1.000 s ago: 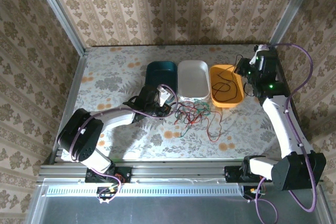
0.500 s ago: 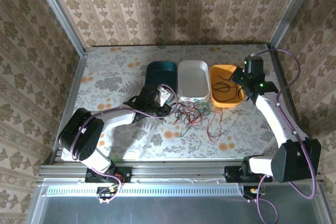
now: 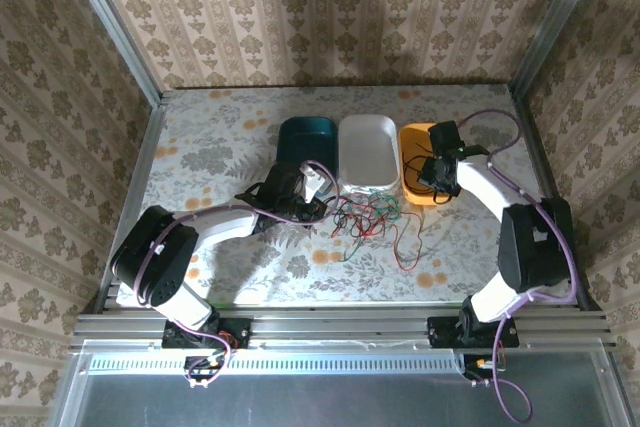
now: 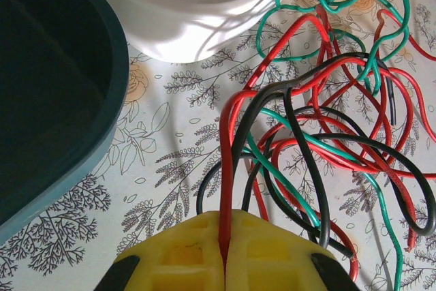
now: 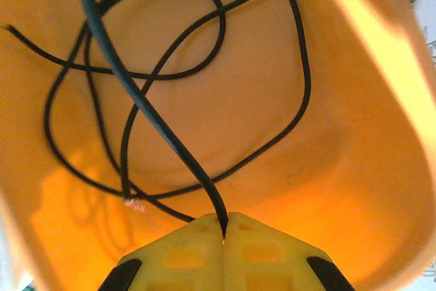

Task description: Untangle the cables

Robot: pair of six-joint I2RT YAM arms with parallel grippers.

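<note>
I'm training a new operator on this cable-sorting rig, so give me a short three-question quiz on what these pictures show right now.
1. True or false: the left gripper is shut on a red cable.
2. The right gripper pinches a black cable above which one? A teal tray, B white tray, C orange tray.
3. Fill in: the tangle on the table mixes red, black and ____ cables.
Key: 1 true; 2 C; 3 green.

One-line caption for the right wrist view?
Right gripper shut on a black cable coiled in the orange tray.
</note>
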